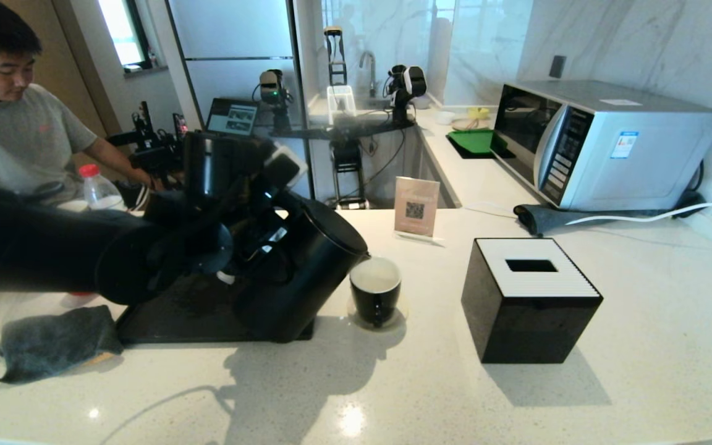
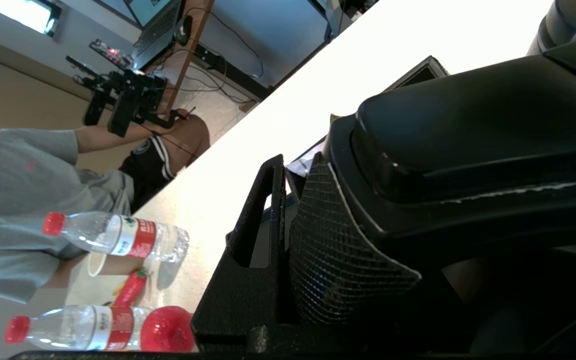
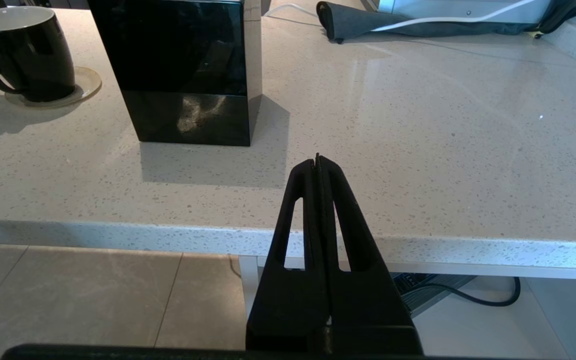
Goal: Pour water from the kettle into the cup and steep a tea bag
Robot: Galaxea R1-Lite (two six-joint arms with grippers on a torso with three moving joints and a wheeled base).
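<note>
The black kettle (image 1: 306, 266) is lifted and tilted to the right, its small spout right over the rim of the cup (image 1: 376, 289). My left gripper (image 1: 256, 242) is shut on the kettle's loop handle (image 2: 468, 145), which fills the left wrist view beside one finger (image 2: 255, 240). The black cup (image 3: 28, 55) has a white inside and stands upright on a pale coaster. No stream of water shows. The tea bag is out of view. My right gripper (image 3: 317, 160) is shut on nothing, low at the counter's front edge, right of the cup.
A black tissue box (image 1: 529, 296) stands right of the cup. A black tray (image 1: 170, 321) lies under the kettle, with a grey cloth (image 1: 53, 340) to its left. Red-capped bottles (image 2: 118, 235) sit at the far left. A microwave (image 1: 603, 142) is at the back right.
</note>
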